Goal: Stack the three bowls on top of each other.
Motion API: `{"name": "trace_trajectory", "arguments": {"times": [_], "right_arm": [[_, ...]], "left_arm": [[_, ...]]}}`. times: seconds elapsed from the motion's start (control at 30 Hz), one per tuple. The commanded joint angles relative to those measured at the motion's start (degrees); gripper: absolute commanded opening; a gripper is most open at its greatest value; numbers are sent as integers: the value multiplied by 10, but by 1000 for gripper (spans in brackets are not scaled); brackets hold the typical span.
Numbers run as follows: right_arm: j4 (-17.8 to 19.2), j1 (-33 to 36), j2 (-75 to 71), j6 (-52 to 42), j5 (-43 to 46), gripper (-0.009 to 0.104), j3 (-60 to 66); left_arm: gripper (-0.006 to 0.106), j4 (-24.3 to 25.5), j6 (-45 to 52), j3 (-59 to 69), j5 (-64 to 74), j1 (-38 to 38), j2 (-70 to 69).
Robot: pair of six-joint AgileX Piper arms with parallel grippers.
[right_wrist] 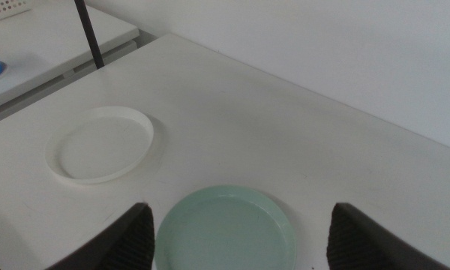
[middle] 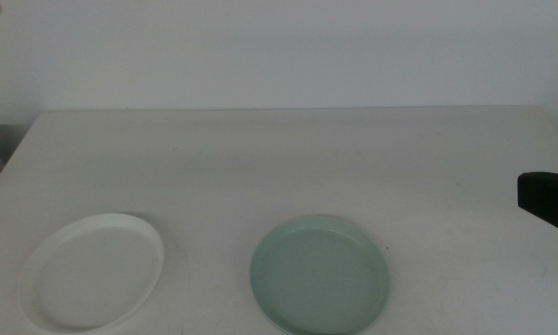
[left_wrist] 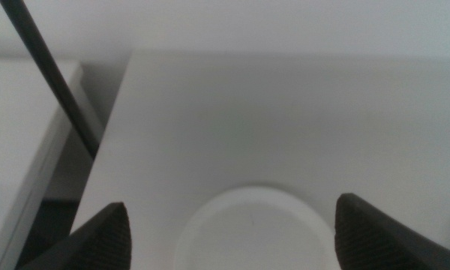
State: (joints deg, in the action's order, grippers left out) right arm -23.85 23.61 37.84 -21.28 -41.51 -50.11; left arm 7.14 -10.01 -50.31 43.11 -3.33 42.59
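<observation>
Hovering w/ fingers apart, empty: left gripper (left_wrist: 232,232) over white bowl (middle: 91,271), right gripper (right_wrist: 240,236) to the right of mint bowl (middle: 320,274).

dark, matte, blunt-tipped jaws on left gripper (left_wrist: 232,232) and right gripper (right_wrist: 240,236)

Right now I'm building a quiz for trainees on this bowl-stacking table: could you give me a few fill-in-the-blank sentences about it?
1. The bowl lying toward the table's left side is ____ in colour.
2. The mint green bowl has ____ stacked on it.
3. The right gripper hovers to the right of the ____ bowl, jaws part open.
4. The left gripper hovers with its jaws ____.

Missing words: white; nothing; mint green; open
</observation>
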Motion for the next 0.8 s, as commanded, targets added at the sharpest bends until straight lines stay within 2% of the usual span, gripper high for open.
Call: {"name": "trace_trajectory", "arguments": {"times": [0.0,0.23,0.53,0.63,0.77], "right_arm": [[-5,0,0,-3,34,59,-15],[-5,0,0,-3,34,59,-15],[-5,0,0,-3,34,59,-15],[-5,0,0,-3,34,59,-15],[-5,0,0,-3,34,59,-15]], "left_arm": [[94,-2,-8,-21,-40,0,19],[94,-26,-9,-23,-35,0,71],[88,5,34,-103,49,8,153],[88,-42,96,-134,85,48,186],[88,-155,216,-155,113,135,229]]}}
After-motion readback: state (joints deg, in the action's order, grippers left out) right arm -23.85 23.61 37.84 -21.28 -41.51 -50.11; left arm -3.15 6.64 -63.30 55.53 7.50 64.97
